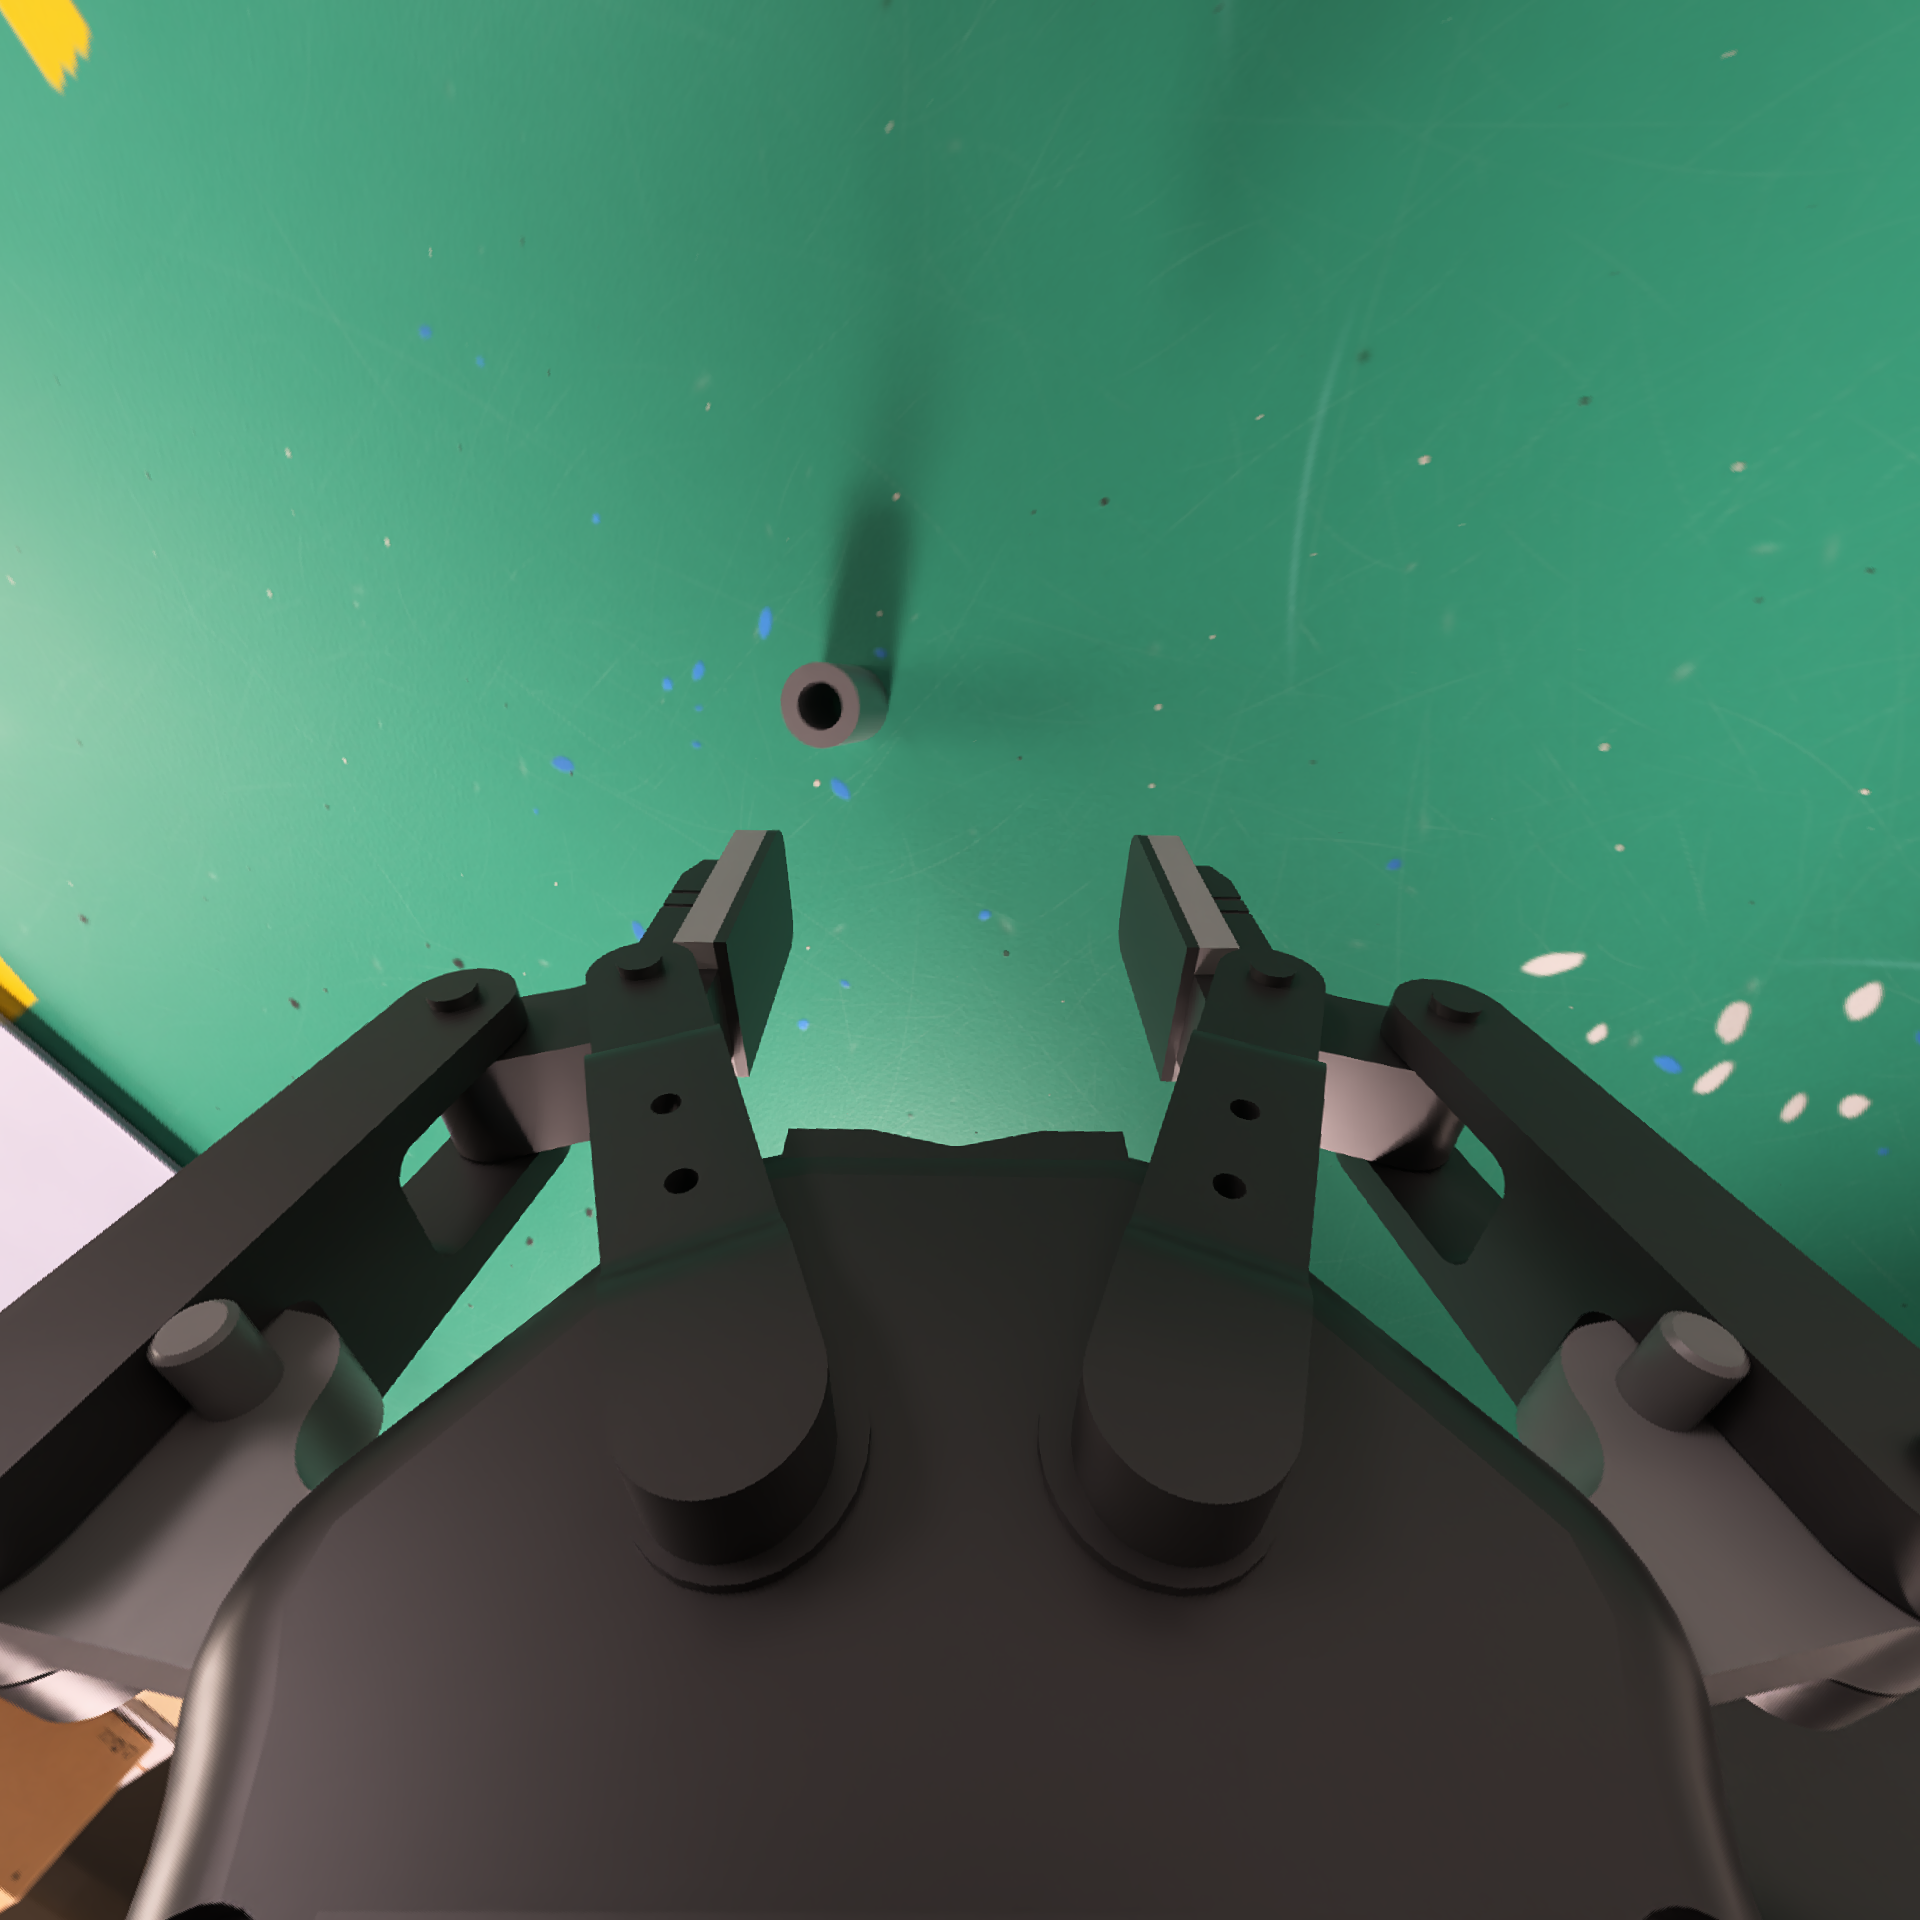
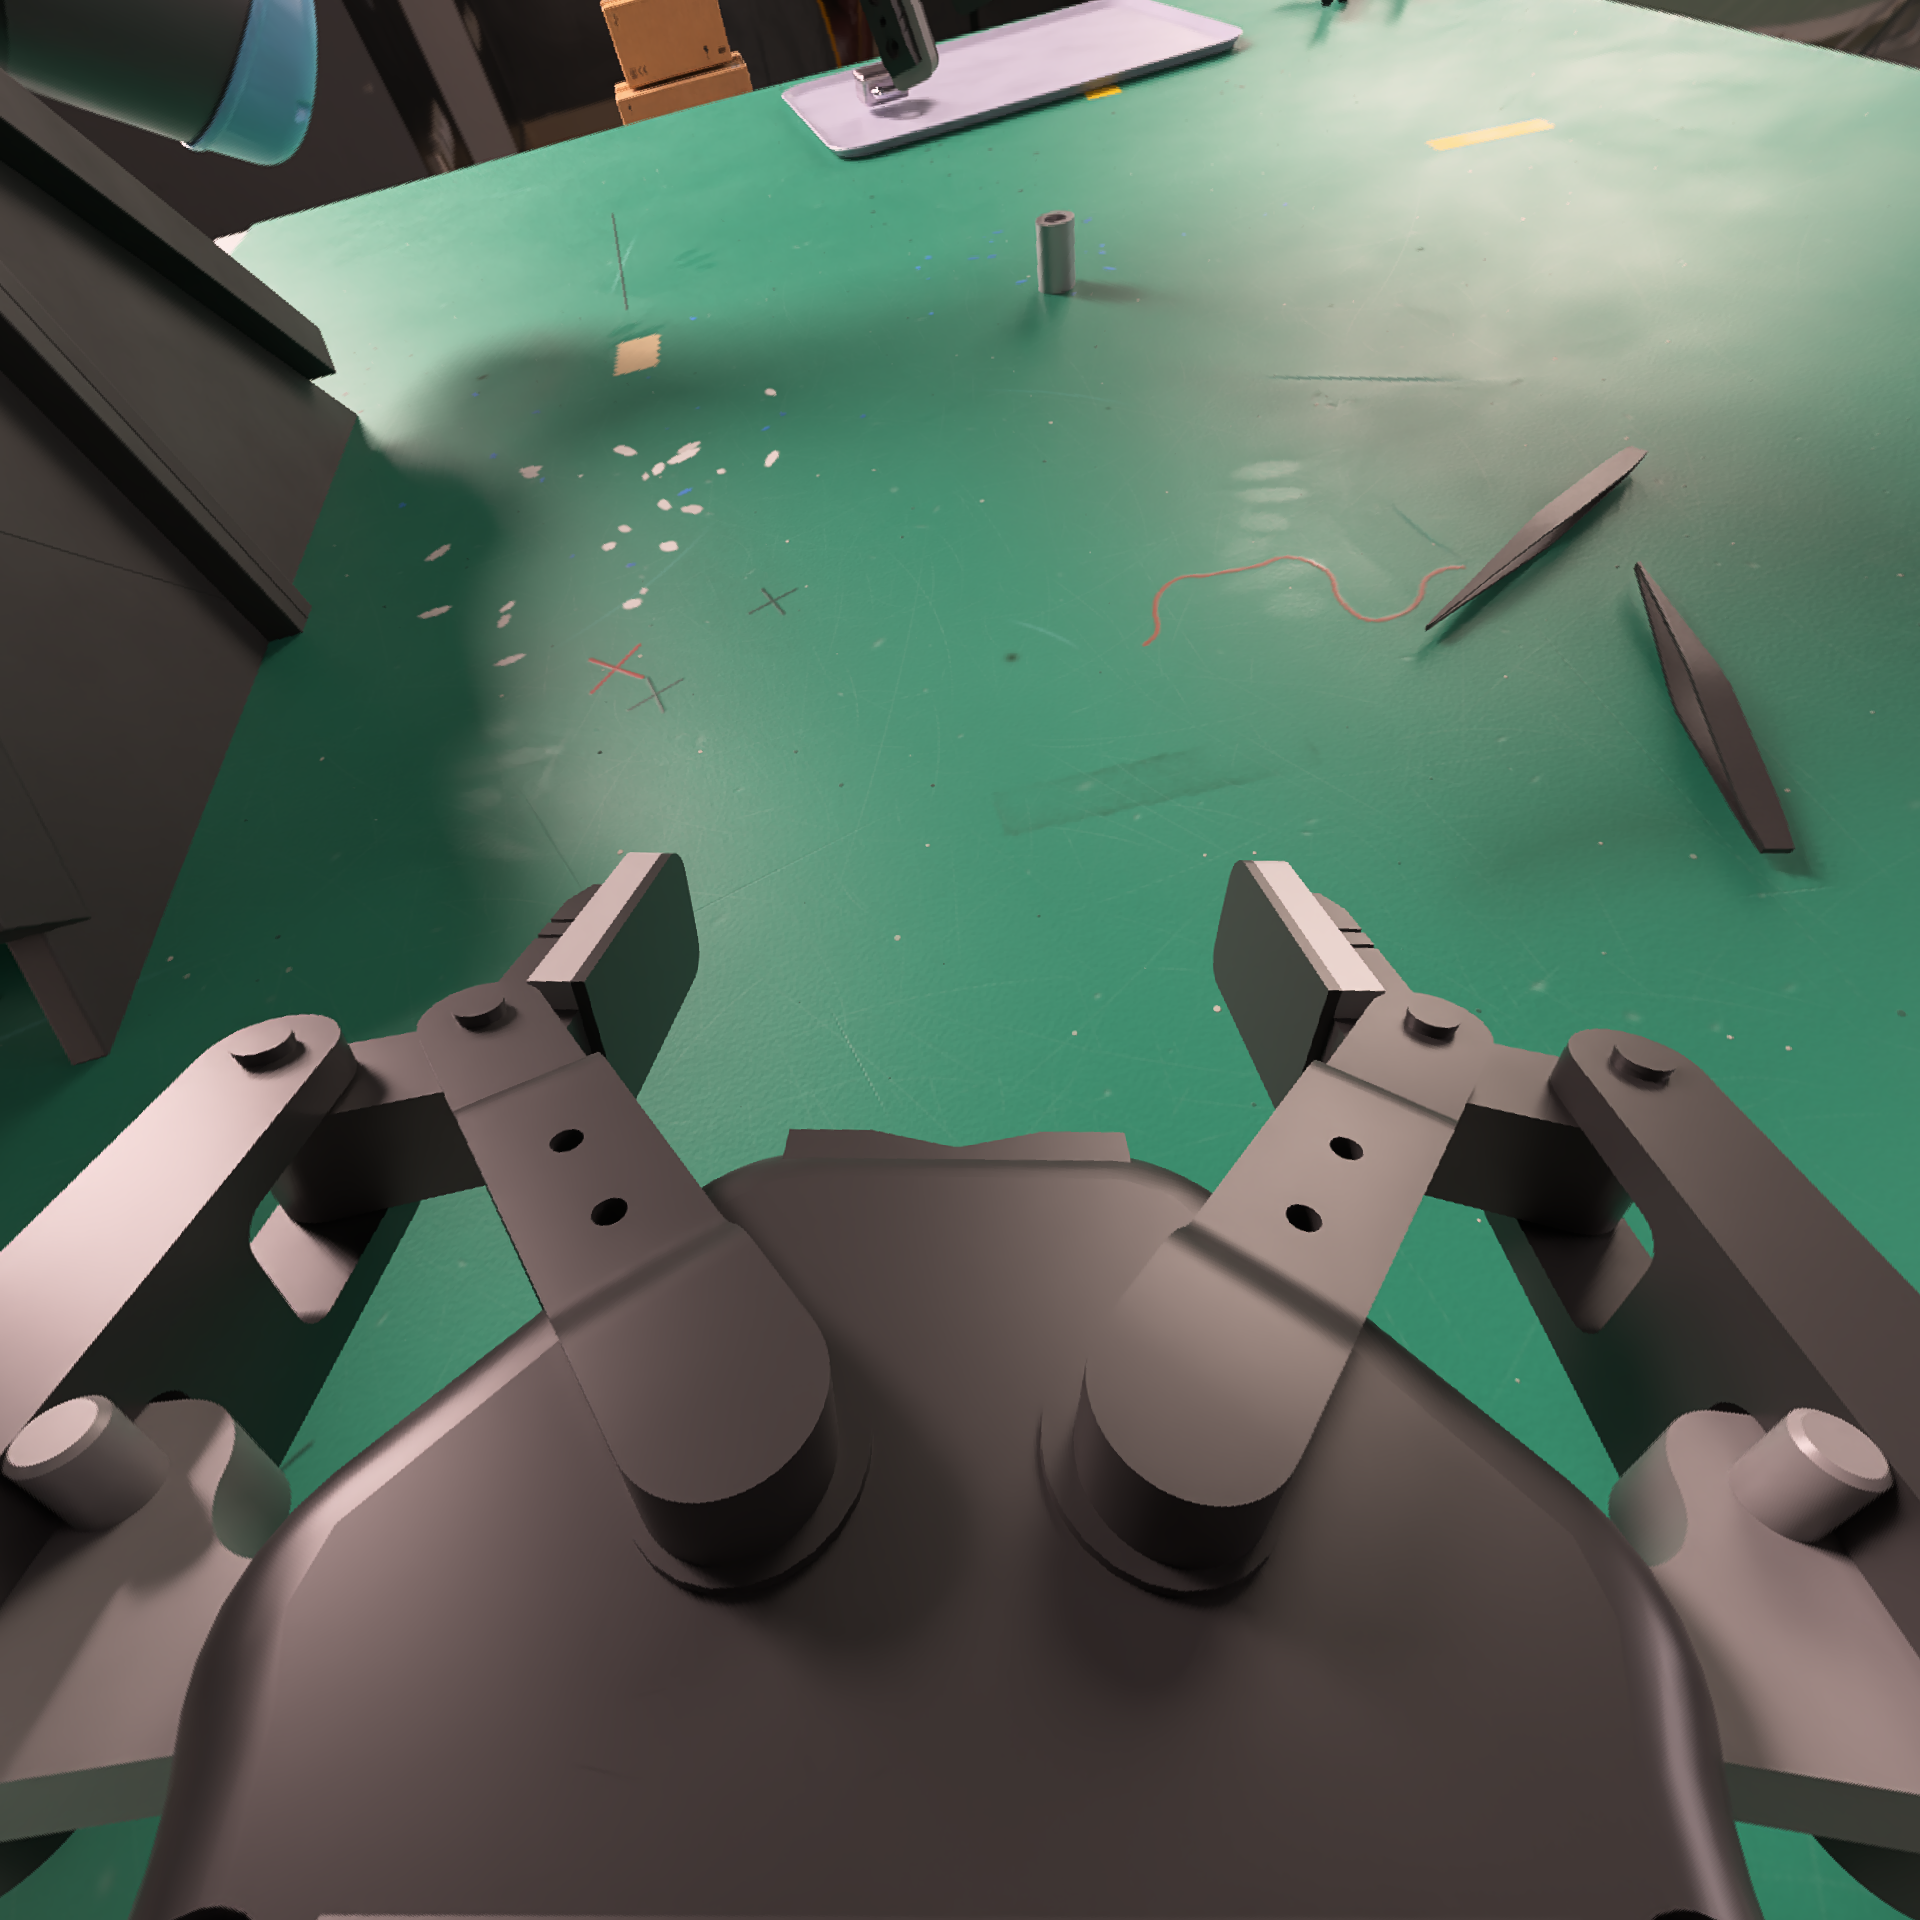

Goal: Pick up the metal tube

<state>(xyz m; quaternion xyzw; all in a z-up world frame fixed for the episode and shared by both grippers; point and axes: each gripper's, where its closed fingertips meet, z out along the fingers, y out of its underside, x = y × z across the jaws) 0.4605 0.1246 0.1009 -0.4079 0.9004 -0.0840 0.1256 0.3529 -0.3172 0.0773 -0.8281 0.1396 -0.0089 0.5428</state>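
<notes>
The metal tube (image 1: pixel 828 704) is a short grey cylinder with a dark bore, standing upright on the green table (image 1: pixel 1351 312). In the left wrist view I look down on its open top; it lies just ahead of my left gripper (image 1: pixel 954 847) and slightly left of centre, apart from the fingers. The left gripper is open and empty. In the right wrist view the tube (image 2: pixel 1056 254) stands far off at the back of the table. My right gripper (image 2: pixel 954 868) is open and empty, well short of it.
Two dark tweezers (image 2: pixel 1538 535) (image 2: pixel 1712 717) and a thin reddish wire (image 2: pixel 1299 587) lie at the right. A pale tray (image 2: pixel 1013 78) sits at the far edge with a metal part over it. A dark block (image 2: pixel 135 468) stands at the left. Cardboard boxes (image 2: pixel 675 52) stand beyond the table.
</notes>
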